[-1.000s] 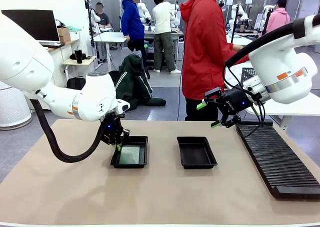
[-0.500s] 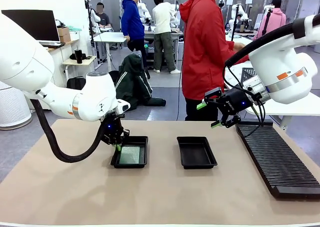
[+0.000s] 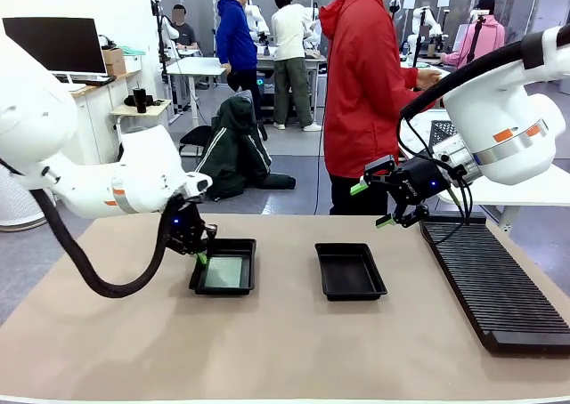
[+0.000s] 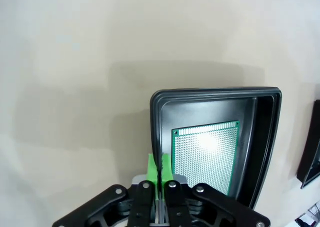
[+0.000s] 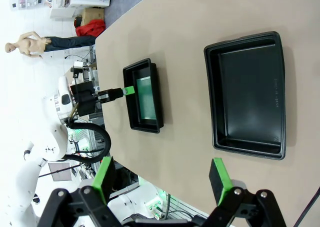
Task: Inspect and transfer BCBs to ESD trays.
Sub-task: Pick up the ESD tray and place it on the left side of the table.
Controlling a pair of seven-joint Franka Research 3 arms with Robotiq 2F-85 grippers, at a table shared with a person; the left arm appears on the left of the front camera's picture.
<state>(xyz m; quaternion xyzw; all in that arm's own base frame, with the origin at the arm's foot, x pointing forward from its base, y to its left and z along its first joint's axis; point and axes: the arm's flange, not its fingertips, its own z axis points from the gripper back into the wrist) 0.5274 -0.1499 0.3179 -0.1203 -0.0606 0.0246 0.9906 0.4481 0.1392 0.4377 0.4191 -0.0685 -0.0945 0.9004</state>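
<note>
I use the empty tray (image 3: 349, 272) in the middle of the table (image 3: 285, 351) as my mark for where things are. Well to the left of the empty tray is my left gripper (image 3: 199, 256). Its jaws are shut tight on the thin side wall of the other tray (image 3: 223, 291), the wall farthest from the empty tray. This other tray sits just left of the empty tray, with a strip of bare table between them. A board (image 4: 207, 154) lies flat on its floor, green with tiny dots, close to the wall I hold.

I think the job right now is to move this tray by its wall. To do it well I should go slow and slide it flat along the table. If I lift one side, the board may slip or hop out. I should not twist, as the wall is thin and could bend. I should also watch that it does not bump the empty tray.

Up and to the right of the empty tray hangs my right gripper (image 3: 372, 206). Its jaws are wide open and hold nothing. Farther right of the empty tray lies the long black rack (image 3: 485, 284). Behind the empty tray stands a person in a red coat (image 3: 365, 92)
</note>
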